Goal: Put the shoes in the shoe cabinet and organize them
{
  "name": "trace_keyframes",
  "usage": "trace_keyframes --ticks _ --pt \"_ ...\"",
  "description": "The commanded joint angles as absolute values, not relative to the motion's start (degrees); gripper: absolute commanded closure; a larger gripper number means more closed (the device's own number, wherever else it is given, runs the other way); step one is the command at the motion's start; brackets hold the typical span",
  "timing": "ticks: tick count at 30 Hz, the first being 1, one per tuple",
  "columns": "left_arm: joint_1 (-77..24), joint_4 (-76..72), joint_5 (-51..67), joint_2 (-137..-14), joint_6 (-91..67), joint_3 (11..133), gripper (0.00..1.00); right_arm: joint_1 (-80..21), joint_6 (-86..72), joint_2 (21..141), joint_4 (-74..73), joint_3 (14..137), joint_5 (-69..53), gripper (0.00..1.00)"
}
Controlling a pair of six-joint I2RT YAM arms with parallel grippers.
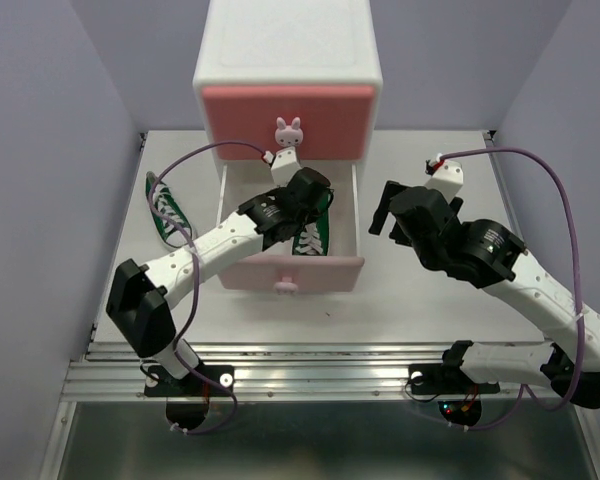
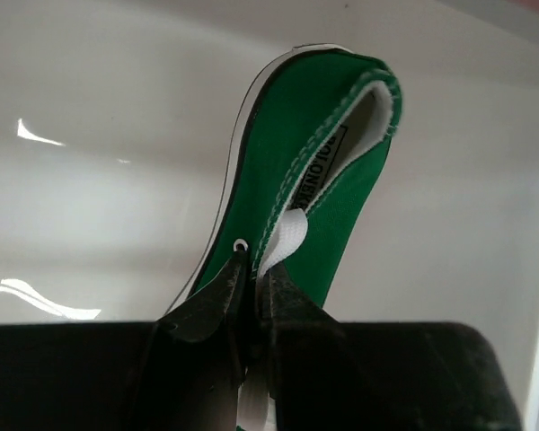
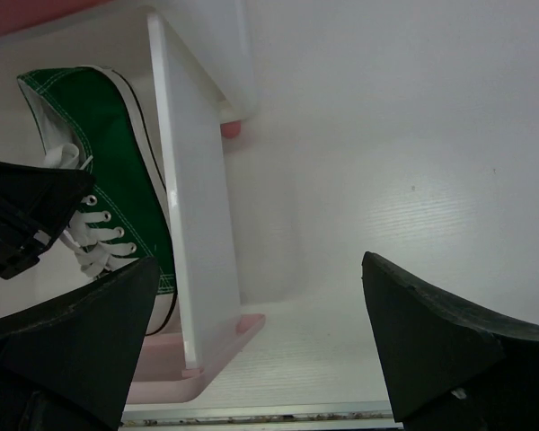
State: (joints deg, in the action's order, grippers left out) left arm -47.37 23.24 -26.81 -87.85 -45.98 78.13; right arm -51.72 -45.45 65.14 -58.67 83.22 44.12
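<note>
Left claw (image 2: 251, 268) reaches forward, pinched closed; right claw (image 3: 260, 265) gapes wide.

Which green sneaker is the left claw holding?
The green sneaker inside the open lower drawer, pinched by the left claw; the other sneaker lies on the table beside the cabinet.

Bright even light, soft shadows, your left wrist view catches glare streaks on the drawer (image 2: 90, 224), close fingers (image 2: 207, 310) soft-focus.

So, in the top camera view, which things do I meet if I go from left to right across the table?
loose green sneaker → open lower drawer, and inside it the second green sneaker, pinched by the left hand → right hand, open and empty
</note>
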Motion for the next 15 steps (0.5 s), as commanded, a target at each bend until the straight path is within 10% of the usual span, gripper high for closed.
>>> trace_keyframes --ticks 1,15 --pt "-47.9 29.95 -30.23 -91.75 -54.48 88.58 1.0 -51.42 -46.76 63.81 -56.95 82.62 46.93 0.0" --pt "-47.9 41.14 -34.19 -97.21 -66.54 94.31 1.0 -51.42 -48.6 62.84 -56.87 81.21 48.08 0.0"
